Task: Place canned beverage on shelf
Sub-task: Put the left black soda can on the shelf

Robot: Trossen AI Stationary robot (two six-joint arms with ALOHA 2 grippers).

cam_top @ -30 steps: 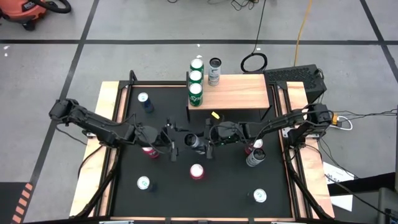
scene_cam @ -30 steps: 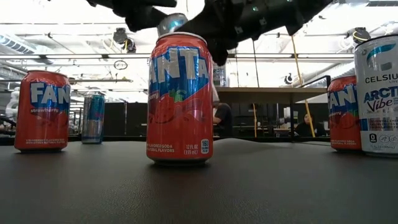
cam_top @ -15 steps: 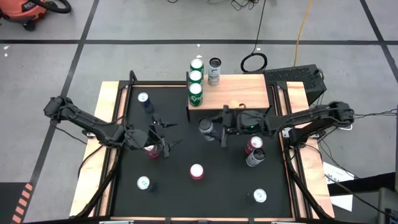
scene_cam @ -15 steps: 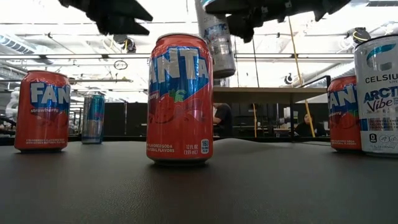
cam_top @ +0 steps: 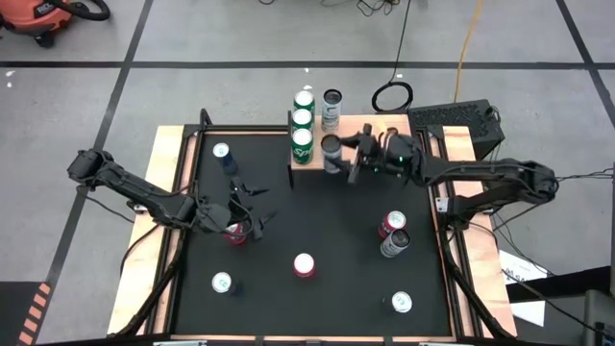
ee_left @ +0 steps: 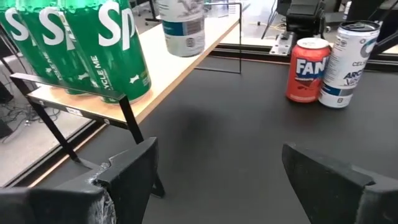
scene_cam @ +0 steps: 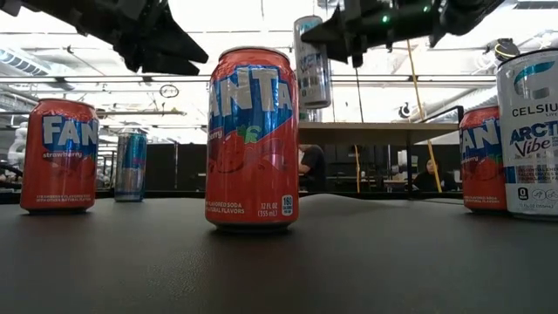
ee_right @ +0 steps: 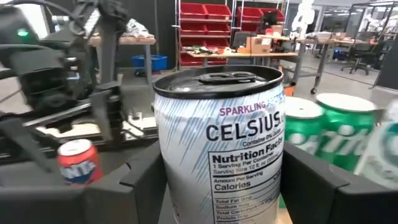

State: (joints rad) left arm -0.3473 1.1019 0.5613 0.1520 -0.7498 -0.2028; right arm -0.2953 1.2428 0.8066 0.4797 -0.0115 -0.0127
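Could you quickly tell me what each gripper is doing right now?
Left gripper: open, empty.
Right gripper: shut on the Celsius can.

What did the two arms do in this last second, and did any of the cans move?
The right gripper carried the Celsius can from mid-table, where both grippers met, up to the shelf, beside the green Sprite cans. The left gripper, open, pulled back toward its own side. The Fanta can and every other can stayed put.
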